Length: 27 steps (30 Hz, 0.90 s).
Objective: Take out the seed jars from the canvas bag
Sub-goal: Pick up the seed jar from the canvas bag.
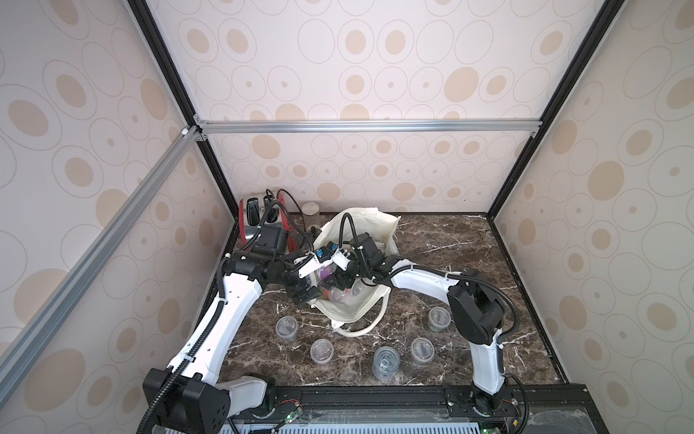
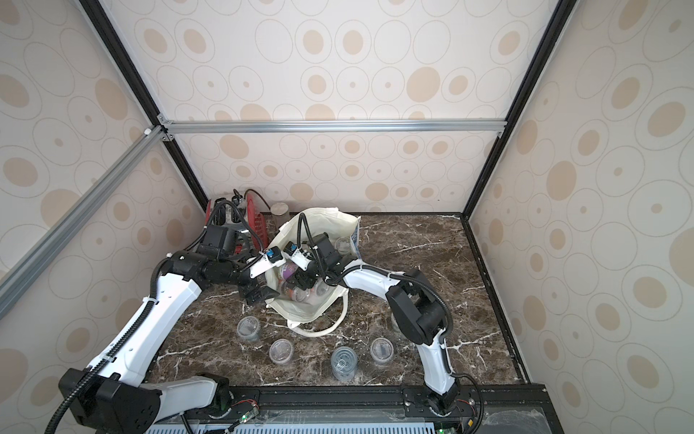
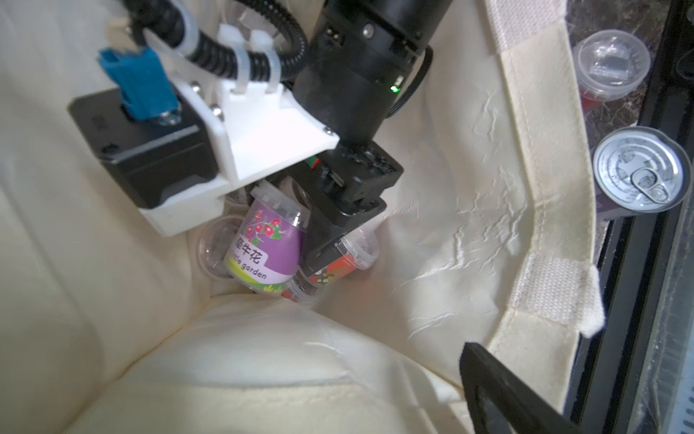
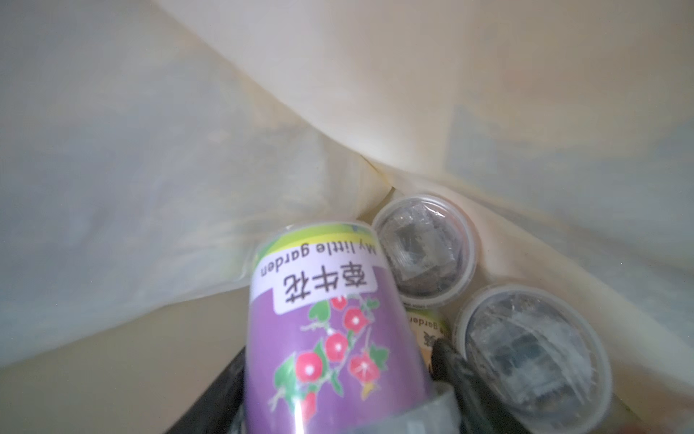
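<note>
Right fingers (image 4: 447, 360): inside the bag (image 1: 360, 310), pinching the purple jar (image 4: 330, 338) by its sides.
Left fingers (image 3: 488, 379): spread wide at the bag's rim, on my left; whether they touch the cloth I cannot tell.
Purple jar: tilted, deep in the bag's corner, against two clear-lidded jars (image 4: 424, 248) and a red-labelled jar (image 3: 330, 270).
Table (image 1: 432, 248): four jars (image 1: 287, 327) stand upright in front of the bag, a tin can (image 1: 385, 362) among them, all apart from each other.
</note>
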{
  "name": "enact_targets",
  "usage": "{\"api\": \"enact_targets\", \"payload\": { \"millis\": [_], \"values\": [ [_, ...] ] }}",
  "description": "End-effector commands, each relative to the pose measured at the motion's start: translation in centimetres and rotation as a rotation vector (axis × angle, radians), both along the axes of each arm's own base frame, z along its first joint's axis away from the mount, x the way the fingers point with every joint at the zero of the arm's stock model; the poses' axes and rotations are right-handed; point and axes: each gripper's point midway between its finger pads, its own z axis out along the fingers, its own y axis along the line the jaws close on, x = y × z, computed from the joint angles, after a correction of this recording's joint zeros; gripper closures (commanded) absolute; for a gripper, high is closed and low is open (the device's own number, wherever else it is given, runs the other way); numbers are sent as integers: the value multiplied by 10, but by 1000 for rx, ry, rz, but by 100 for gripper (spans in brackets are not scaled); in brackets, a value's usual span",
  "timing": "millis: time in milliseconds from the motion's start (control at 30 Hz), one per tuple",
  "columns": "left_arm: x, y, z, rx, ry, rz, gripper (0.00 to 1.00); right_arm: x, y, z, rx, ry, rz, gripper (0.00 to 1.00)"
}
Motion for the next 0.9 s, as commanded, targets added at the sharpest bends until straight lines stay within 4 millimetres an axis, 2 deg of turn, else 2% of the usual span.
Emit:
{"api": "enact_targets", "payload": {
  "millis": [0, 167, 267, 367, 500, 600, 733, 867],
  "values": [
    [9, -2, 25, -24, -45, 1, 2, -16, -17, 38, 15, 37, -9, 36],
    [24, 2, 46, -43, -82, 58, 2, -33, -47, 72, 8, 115, -63, 36],
    [36, 8, 68, -98, -109, 132, 2, -39, -71, 93, 17, 168, -124, 37],
    [35, 10, 88, -175, -116, 132, 2, -45, -97, 118, 44, 213, -168, 37],
    [29, 12, 111, -278, -134, 113, 2, -55, -140, 147, 29, 230, -241, 37],
    [31, 19, 111, -295, -128, 153, 2, -58, -184, 162, -31, 229, -350, 36],
    [40, 34, 116, -302, -150, 257, 2, -63, -250, 160, -174, 222, -542, 36],
    [33, 38, 120, -326, -156, 254, 2, -74, -297, 136, -290, 278, -680, 36]
  ]
}}
